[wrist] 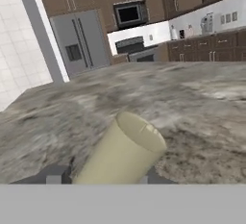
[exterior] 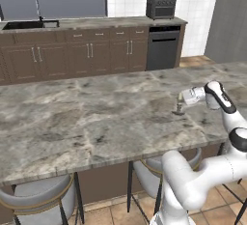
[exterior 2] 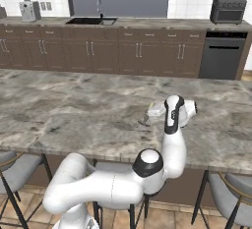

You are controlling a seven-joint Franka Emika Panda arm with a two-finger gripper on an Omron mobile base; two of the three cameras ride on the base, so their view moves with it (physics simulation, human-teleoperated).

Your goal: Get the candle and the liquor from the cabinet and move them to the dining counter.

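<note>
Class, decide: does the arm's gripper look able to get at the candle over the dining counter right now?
Probably yes: the gripper is right at the candle, which is held tilted between its fingers over the dining counter.

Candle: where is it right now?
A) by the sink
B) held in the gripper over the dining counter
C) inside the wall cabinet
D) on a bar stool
B: the candle is held tilted in the gripper, over the dining counter.

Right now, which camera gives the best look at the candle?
The hand view: the candle looms close, its cream shaft plain. The left base view shows it small but whole, held in the gripper over the dining counter. The right base view shows little more than its base.
</note>
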